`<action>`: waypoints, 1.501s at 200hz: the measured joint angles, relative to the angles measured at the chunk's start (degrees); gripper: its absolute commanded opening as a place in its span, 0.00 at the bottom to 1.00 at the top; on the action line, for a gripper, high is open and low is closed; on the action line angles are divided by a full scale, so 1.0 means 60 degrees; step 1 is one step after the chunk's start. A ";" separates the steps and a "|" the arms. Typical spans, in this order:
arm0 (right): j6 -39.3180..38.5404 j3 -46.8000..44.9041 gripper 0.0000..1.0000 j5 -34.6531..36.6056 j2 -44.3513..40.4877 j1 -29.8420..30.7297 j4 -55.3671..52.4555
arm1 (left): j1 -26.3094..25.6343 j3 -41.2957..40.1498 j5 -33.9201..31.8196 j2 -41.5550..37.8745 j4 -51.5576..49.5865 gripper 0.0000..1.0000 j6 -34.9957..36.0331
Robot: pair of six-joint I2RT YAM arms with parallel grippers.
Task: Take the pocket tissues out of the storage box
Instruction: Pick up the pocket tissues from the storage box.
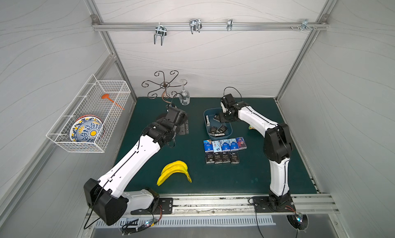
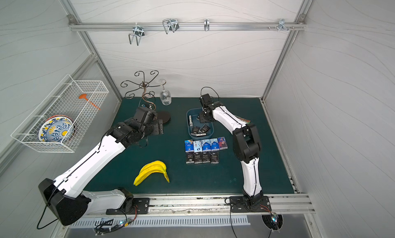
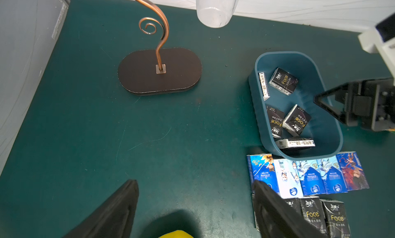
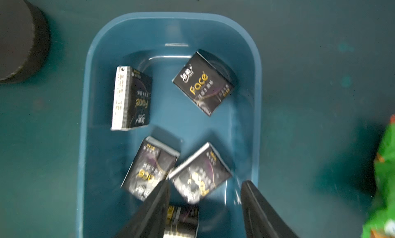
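The storage box (image 1: 229,130) (image 4: 256,93), a blue tub, stands on the green mat at the back middle. Several black "Face" pocket tissues (image 4: 203,83) (image 3: 283,81) lie loose inside it. My right gripper (image 4: 206,183) (image 1: 221,119) hangs open over the box's near end, with one tilted black packet (image 4: 198,172) below its gap and nothing gripped. On the mat in front of the box lie a row of blue packets (image 1: 224,144) and a row of black packets (image 1: 222,158). My left gripper (image 3: 195,183) (image 1: 184,129) is open and empty above bare mat, left of the box.
A yellow banana bunch (image 1: 174,172) lies at the front middle. A copper glass stand (image 3: 159,71) with a hanging wine glass (image 1: 184,96) stands at the back left. A green snack bag (image 4: 384,172) lies right of the box. A wire basket (image 1: 89,113) hangs on the left wall.
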 measured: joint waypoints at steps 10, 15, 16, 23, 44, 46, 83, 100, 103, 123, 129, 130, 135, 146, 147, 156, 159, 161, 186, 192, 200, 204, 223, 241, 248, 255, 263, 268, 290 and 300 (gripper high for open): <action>-0.0270 0.0237 0.59 0.0051 0.0324 0.0051 0.0098 | 0.0000 0.0000 0.0033 0.0124 0.0004 0.87 -0.0011; -0.0430 0.0397 0.60 0.0084 0.0514 0.0076 0.0135 | 0.0000 0.0007 0.0051 0.0182 0.0000 0.87 -0.0015; -0.0452 0.0419 0.59 0.0091 0.0535 0.0080 0.0142 | 0.0000 0.0011 0.0055 0.0189 0.0000 0.87 -0.0015; -0.0663 0.0674 0.60 0.0149 0.0783 0.0109 0.0175 | 0.0000 0.0036 0.0069 0.0273 -0.0007 0.87 -0.0018; -0.1344 0.1490 0.61 0.0393 0.1545 0.0182 0.0270 | 0.0000 0.0204 0.0127 0.0528 0.0011 0.87 -0.0033; -0.1421 0.1566 0.61 0.0430 0.1628 0.0193 0.0280 | 0.0000 0.0222 0.0131 0.0554 0.0007 0.87 -0.0033; -0.2685 0.2586 0.62 0.1213 0.2714 0.0361 0.0291 | 0.0000 0.0448 0.0222 0.0823 0.0029 0.87 -0.0036; -0.3224 0.2743 0.62 0.1596 0.3129 0.0423 0.0299 | 0.0000 0.0488 0.0266 0.0925 0.0033 0.87 -0.0040; -0.3311 0.2750 0.62 0.1665 0.3202 0.0433 0.0299 | 0.0000 0.0495 0.0273 0.0943 0.0029 0.87 -0.0040; -0.3727 0.2805 0.55 0.2018 0.3468 0.0466 0.0444 | 0.0000 0.0561 0.0321 0.1071 0.0036 0.87 -0.0040; -0.3836 0.2830 0.50 0.2051 0.3468 0.0474 0.0452 | 0.0000 0.0583 0.0335 0.1096 0.0036 0.87 -0.0040; -0.3850 0.2834 0.49 0.2051 0.3468 0.0474 0.0452 | 0.0000 0.0583 0.0335 0.1100 0.0036 0.87 -0.0040; -0.3960 0.2838 0.44 0.2106 0.3472 0.0484 0.0455 | 0.0000 0.0586 0.0342 0.1107 0.0040 0.87 -0.0040; -0.4040 0.2838 0.33 0.2200 0.3526 0.0492 0.0463 | 0.0000 0.0586 0.0342 0.1107 0.0036 0.87 -0.0036; -0.4058 0.2838 0.32 0.2200 0.3530 0.0492 0.0459 | 0.0000 0.0586 0.0342 0.1107 0.0036 0.87 -0.0036; -0.4178 0.2838 0.26 0.2251 0.3577 0.0492 0.0503 | 0.0000 0.0590 0.0342 0.1107 0.0036 0.87 -0.0040; -0.4142 0.2838 0.25 0.2262 0.3581 0.0492 0.0528 | 0.0000 0.0590 0.0342 0.1107 0.0036 0.87 -0.0040; -0.4229 0.2838 0.24 0.2280 0.3581 0.0492 0.0535 | 0.0000 0.0590 0.0342 0.1107 0.0036 0.87 -0.0040; -0.4167 0.2820 0.20 0.2269 0.3570 0.0510 0.0601 | 0.0000 0.0594 0.0342 0.1107 0.0033 0.87 -0.0036; -0.4156 0.2790 0.20 0.2266 0.3552 0.0514 0.0627 | 0.0000 0.0594 0.0342 0.1107 0.0033 0.87 -0.0040; -0.4131 0.2732 0.19 0.2229 0.3508 0.0514 0.0663 | 0.0000 0.0594 0.0342 0.1107 0.0033 0.87 -0.0036; -0.4091 0.2699 0.19 0.2193 0.3475 0.0514 0.0685 | 0.0000 0.0597 0.0342 0.1107 0.0033 0.87 -0.0040; -0.3836 0.2495 0.17 0.1916 0.3268 0.0506 0.0725 | 0.0000 0.0597 0.0342 0.1107 0.0029 0.87 -0.0036; -0.3450 0.2244 0.17 0.1428 0.2918 0.0477 0.0645 | 0.0000 0.0597 0.0339 0.1107 0.0029 0.87 -0.0036; -0.3286 0.2160 0.16 0.1239 0.2750 0.0470 0.0608 | 0.0000 0.0597 0.0335 0.1107 0.0025 0.87 -0.0033; -0.3126 0.2073 0.16 0.1045 0.2557 0.0470 0.0586 | 0.0000 0.0597 0.0331 0.1107 0.0025 0.87 -0.0029; -0.2929 0.1949 0.16 0.0801 0.2269 0.0466 0.0576 | 0.0000 0.0601 0.0324 0.1107 0.0022 0.88 -0.0029; -0.2827 0.1876 0.16 0.0678 0.2080 0.0459 0.0572 | 0.0000 0.0605 0.0321 0.1107 0.0025 0.88 -0.0029; -0.2397 0.1479 0.16 0.0171 0.1053 0.0437 0.0535 | 0.0000 0.0605 0.0295 0.1107 0.0022 0.88 -0.0025; -0.2211 0.1220 0.16 -0.0022 0.0477 0.0430 0.0517 | 0.0000 0.0605 0.0288 0.1107 0.0022 0.88 -0.0025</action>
